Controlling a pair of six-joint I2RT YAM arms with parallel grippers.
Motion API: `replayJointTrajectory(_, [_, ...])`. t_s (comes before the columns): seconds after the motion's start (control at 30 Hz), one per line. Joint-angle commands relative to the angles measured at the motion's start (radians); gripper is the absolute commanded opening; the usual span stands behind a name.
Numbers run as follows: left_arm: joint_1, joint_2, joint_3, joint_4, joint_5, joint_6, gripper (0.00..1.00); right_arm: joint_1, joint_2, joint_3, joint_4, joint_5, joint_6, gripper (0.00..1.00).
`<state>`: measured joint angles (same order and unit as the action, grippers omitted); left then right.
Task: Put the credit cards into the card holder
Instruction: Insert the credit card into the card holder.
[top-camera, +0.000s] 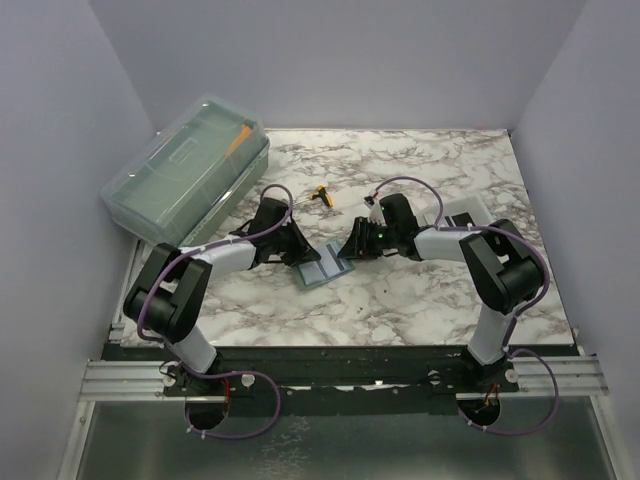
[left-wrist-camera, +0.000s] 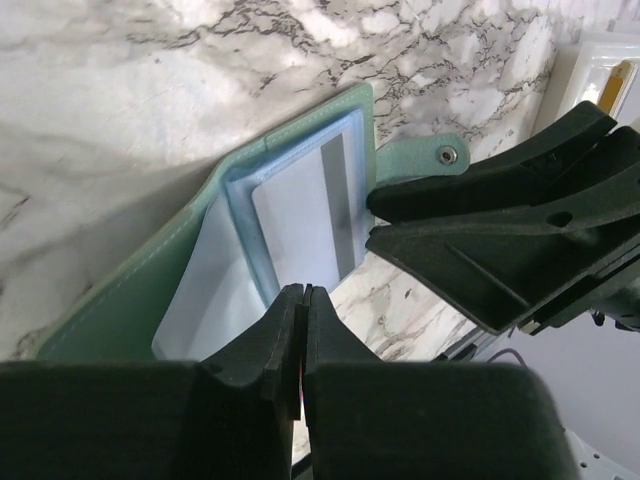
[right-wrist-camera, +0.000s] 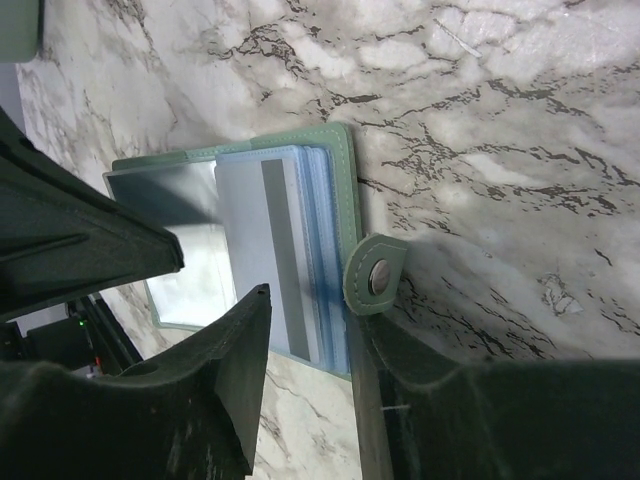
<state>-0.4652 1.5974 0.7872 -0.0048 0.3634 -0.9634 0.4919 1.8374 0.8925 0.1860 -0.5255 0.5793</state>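
Basically mid-insert: card holder (top-camera: 323, 268) lying open at table centre, near both arms, striped credit card (left-wrist-camera: 305, 225) resting on its clear pockets. Left gripper (left-wrist-camera: 303, 300) with jaws pressed together, possibly pinching the card's edge, hard to tell. Right gripper (right-wrist-camera: 305, 330) with jaws apart, straddling the snap-tab (right-wrist-camera: 377, 275) edge, likely steadying the holder for sliding the card in.

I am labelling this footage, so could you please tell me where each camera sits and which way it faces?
Top external: above and behind, looking down at the marble table; both arms and bases show.
Left wrist: on the left gripper, jaws shut, facing the open card holder; the right gripper intrudes.
Right wrist: on the right gripper, jaws straddling the holder's edge.
Both wrist views share the striped credit card and snap tab.
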Motion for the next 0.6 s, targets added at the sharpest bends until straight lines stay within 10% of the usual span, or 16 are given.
replayJointTrajectory(0.0, [-0.005,0.084,0.046,0.045,0.073,0.021,0.03,0.008,-0.006,-0.007,-0.029,-0.016,0.007,0.41])
replayJointTrajectory(0.57, [0.002,0.158,-0.044,0.097,0.017,0.018,0.01,0.008,-0.029,-0.028,-0.011,-0.043,0.006,0.5])
